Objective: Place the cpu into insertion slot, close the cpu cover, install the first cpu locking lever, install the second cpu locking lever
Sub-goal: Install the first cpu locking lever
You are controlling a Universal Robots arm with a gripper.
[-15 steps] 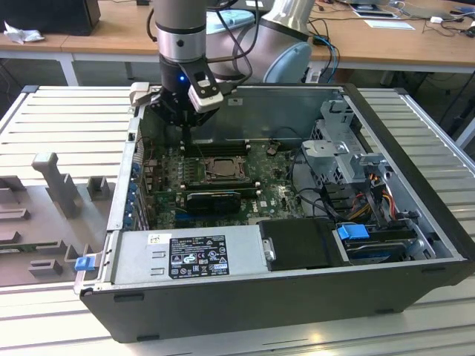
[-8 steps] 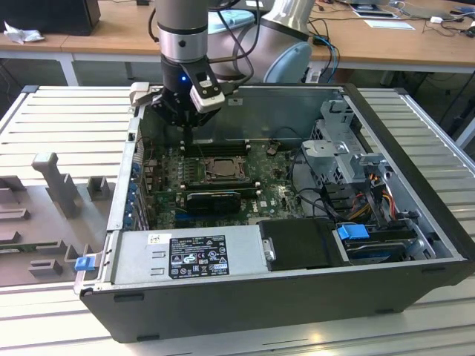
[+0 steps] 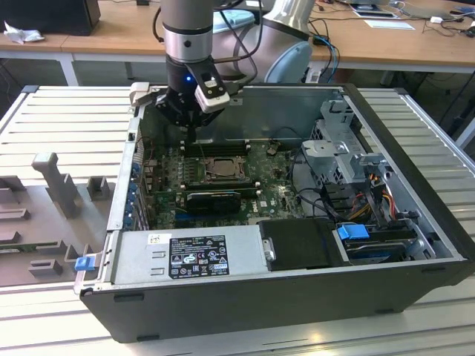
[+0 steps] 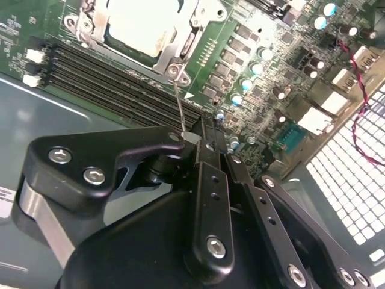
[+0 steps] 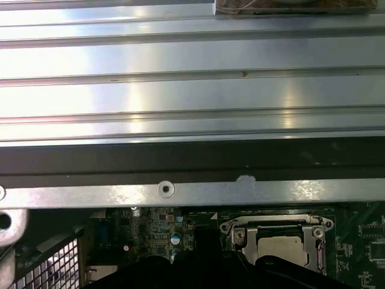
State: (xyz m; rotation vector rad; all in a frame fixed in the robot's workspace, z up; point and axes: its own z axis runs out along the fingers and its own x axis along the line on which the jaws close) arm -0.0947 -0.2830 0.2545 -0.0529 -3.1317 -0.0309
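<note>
Wooden desks (image 3: 111, 30) line the back of the room, and in front of them we see an open computer case (image 3: 282, 297) lying on a ribbed aluminium worktop (image 3: 59, 119). A grey fixture plate (image 3: 37, 222) with upright blocks sits on the worktop at the exterior view's left of the case.

Inside the case, a green circuit board (image 3: 274, 193) covers the floor, with a grey labelled power supply box (image 3: 185, 256) along the near wall and a metal drive cage (image 3: 341, 148) at the exterior view's right. The insertion slot (image 3: 217, 167) sits near the middle of the board, beside long black memory slots (image 4: 114, 84).

The cpu (image 4: 141, 24) lies flat in the insertion slot, its pale face showing through the square window of the cpu cover (image 4: 192, 33), which appears to lie down over it. We see the same chip (image 5: 283, 248) framed by the silver cover (image 5: 237, 232) in the first wrist view.

The arm reaches down from above at the far side of the case, and its black hand (image 3: 190, 132) hangs just behind the slot. In the second wrist view the hand (image 4: 195, 139) has its fingers pressed together on the free end of a thin wire locking lever (image 4: 178, 108). That lever runs from the fingertips to a corner of the socket frame, where a screw (image 4: 174, 70) sits. We cannot tell whether the lever is latched.
</note>
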